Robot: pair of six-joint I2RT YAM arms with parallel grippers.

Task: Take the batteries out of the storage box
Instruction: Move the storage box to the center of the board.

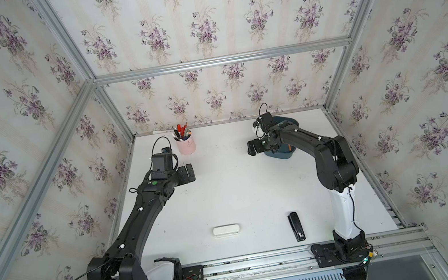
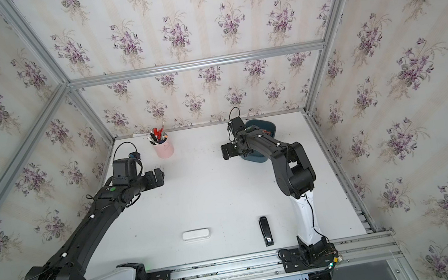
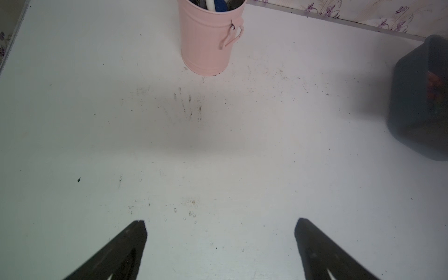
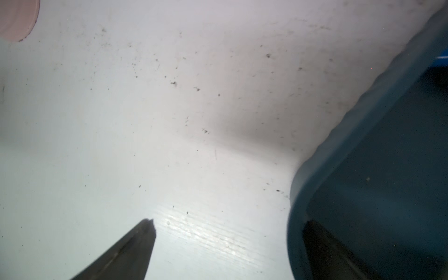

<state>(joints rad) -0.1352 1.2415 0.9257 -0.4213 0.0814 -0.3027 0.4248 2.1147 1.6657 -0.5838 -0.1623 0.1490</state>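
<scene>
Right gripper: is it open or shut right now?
Open. In the right wrist view the right gripper has fingers far apart, holding nothing: one shows against the white table, one against the storage box.

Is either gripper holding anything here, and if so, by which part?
Nothing is held. The left gripper is open above the table; the right gripper is open, one finger over the storage box, the other outside it.

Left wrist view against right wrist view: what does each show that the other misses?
Only left wrist: the handle and pens of the pink metal cup, wallpaper, the open left claw over the white table. Only right wrist: the rim and inside of the dark teal plastic storage box close up, the open right claw. Both: table, cup, box. Batteries: clear in neither.
</scene>
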